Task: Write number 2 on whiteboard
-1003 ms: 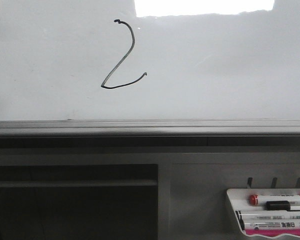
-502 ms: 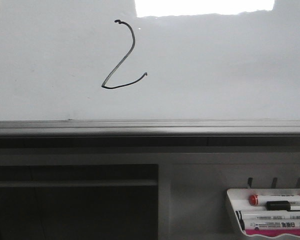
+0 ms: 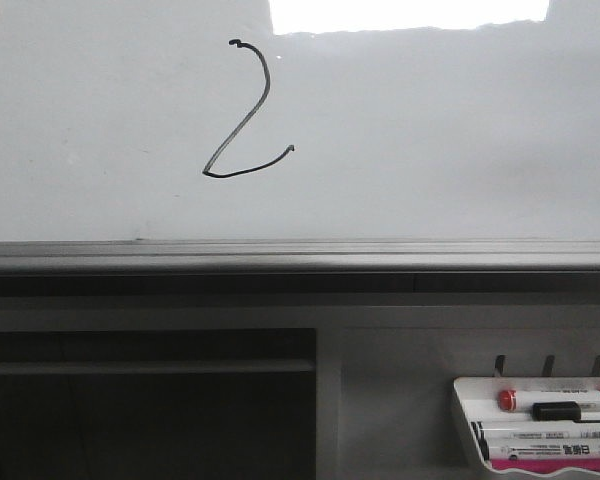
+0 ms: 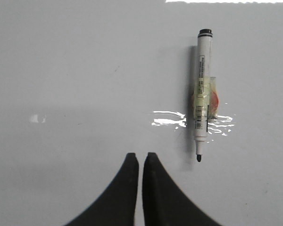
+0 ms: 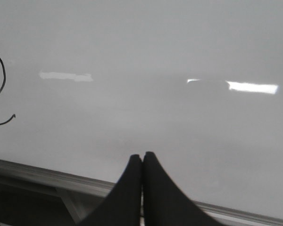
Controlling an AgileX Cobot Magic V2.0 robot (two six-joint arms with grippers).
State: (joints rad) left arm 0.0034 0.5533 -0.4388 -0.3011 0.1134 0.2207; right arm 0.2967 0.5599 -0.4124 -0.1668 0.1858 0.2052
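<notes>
The number 2 (image 3: 242, 130) is drawn as a thin black line on the upper left of the whiteboard (image 3: 430, 150). Neither gripper shows in the front view. In the left wrist view my left gripper (image 4: 138, 155) is shut and empty, over the whiteboard (image 4: 85, 70). An uncapped black-tipped marker (image 4: 202, 89) with tape round its middle lies on the board just beside the fingertips, not touching them. In the right wrist view my right gripper (image 5: 142, 155) is shut and empty near the board's rail (image 5: 47, 176). Part of the 2 (image 5: 4, 75) shows at that view's edge.
A grey metal rail (image 3: 300, 255) runs along the board's lower edge. A small white marker tray (image 3: 467, 420) with a red-capped marker (image 3: 508, 399), other markers and an eraser hangs at the lower right. A dark recess (image 3: 140, 410) lies at the lower left.
</notes>
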